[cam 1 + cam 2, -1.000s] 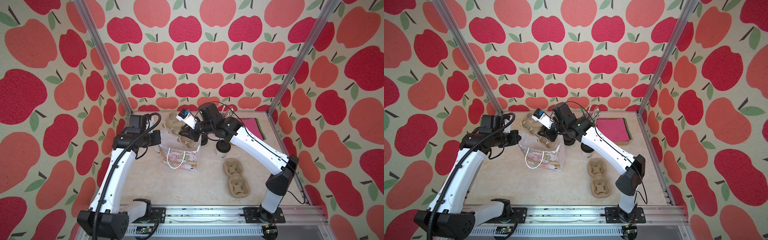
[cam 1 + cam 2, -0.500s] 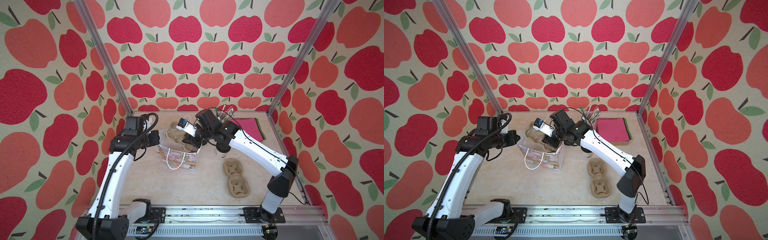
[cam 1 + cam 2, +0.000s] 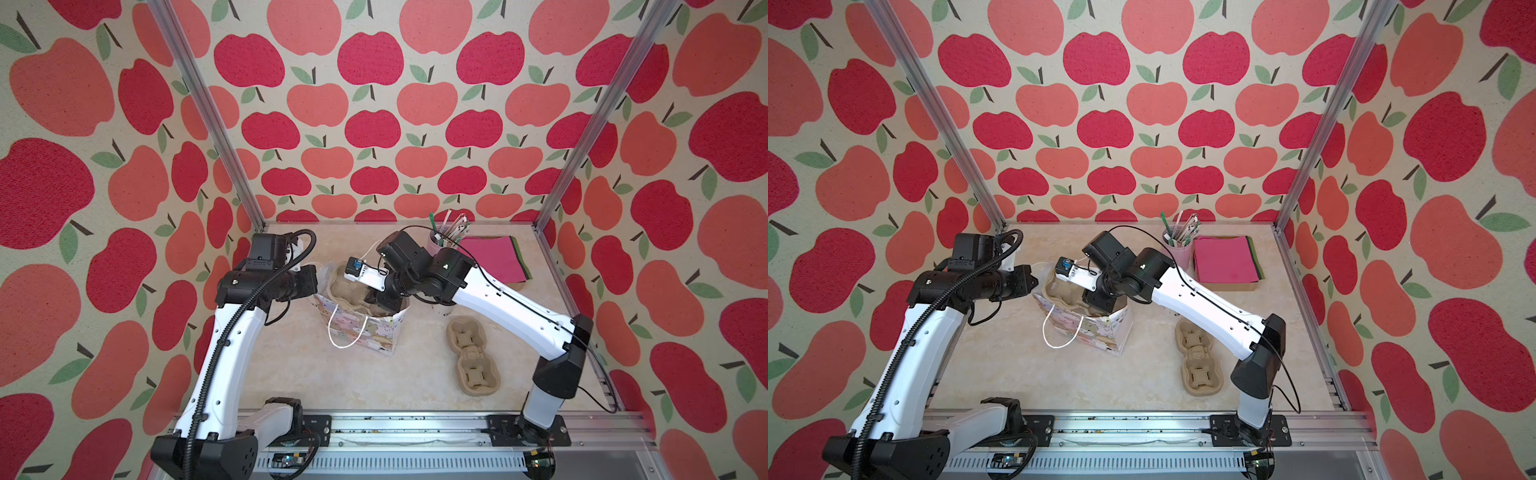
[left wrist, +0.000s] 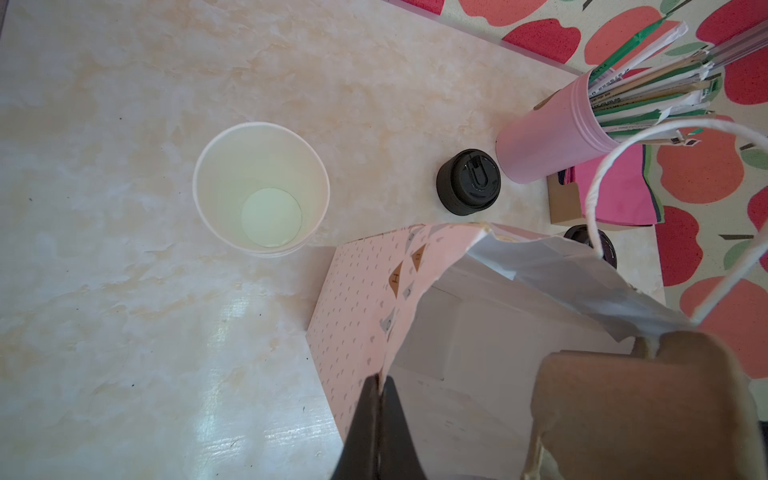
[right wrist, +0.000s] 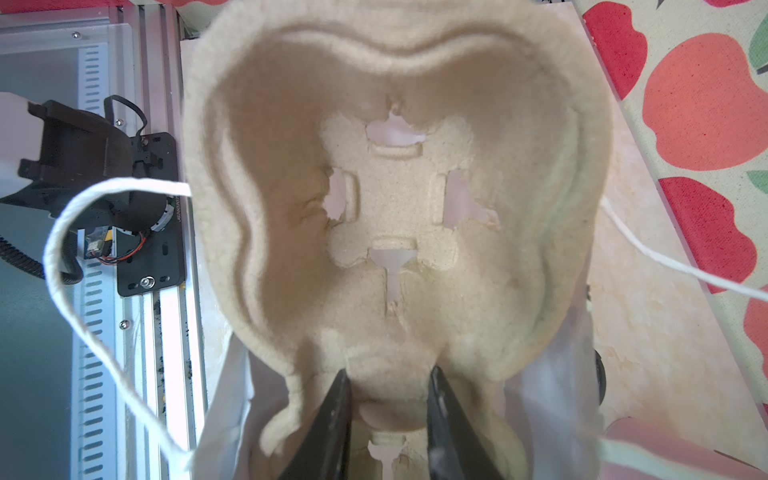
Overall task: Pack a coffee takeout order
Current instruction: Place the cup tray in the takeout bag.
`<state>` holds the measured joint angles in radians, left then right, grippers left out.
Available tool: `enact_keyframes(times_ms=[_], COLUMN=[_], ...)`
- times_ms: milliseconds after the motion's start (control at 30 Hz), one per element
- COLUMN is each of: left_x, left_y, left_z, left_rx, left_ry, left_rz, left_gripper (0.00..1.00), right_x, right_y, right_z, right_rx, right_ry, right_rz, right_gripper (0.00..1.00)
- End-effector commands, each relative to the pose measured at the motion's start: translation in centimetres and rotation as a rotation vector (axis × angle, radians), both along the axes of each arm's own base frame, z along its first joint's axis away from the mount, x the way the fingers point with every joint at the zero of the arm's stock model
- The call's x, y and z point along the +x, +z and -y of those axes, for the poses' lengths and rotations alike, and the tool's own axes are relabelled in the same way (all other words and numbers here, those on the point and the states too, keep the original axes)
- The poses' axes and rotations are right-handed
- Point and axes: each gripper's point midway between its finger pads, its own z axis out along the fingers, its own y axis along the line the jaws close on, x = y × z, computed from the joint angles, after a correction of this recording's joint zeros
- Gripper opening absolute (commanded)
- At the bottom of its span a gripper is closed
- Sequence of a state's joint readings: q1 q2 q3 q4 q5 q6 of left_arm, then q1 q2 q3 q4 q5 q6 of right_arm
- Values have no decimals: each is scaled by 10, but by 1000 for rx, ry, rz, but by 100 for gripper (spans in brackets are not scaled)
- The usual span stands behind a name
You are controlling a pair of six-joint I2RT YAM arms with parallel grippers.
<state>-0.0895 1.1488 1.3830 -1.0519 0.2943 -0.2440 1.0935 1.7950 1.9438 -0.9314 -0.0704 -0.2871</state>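
left gripper (image 4: 380,379): pinched shut on bag (image 3: 365,337) left rim
right gripper (image 5: 388,376): clamping pulp carrier (image 5: 395,199), partly inside bag

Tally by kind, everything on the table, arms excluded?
Patterned paper gift bag: 1
Brown moulded-pulp cup carrier: 2 (in bag, on table)
Black plastic lid: 2
Lidless white paper cup stack: 1
Pink cylindrical holder of straws: 1
Magenta-topped napkin stack: 1
Brown cardboard base under it: 1
Total: 9
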Motion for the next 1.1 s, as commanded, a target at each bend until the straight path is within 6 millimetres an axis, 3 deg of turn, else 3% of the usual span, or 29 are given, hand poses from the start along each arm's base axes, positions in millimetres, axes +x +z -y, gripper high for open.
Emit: enact_keyframes(times_ms=[0, 300, 1067], left_x=[-13, -18, -24], left_y=[14, -1, -6], left_z=[-4, -1, 1], left_rx=[9, -1, -13], left_ry=[3, -10, -21], left_rz=[13, -5, 24], left_gripper=[0, 0, 0], right_x=[-8, -10, -2], right_y=[-18, -26, -95], right_z=[13, 9, 4], right_rx=[-116, -149, -403], right_ry=[-36, -100, -127], right_rz=[-39, -113, -199], right_gripper=[28, 29, 31])
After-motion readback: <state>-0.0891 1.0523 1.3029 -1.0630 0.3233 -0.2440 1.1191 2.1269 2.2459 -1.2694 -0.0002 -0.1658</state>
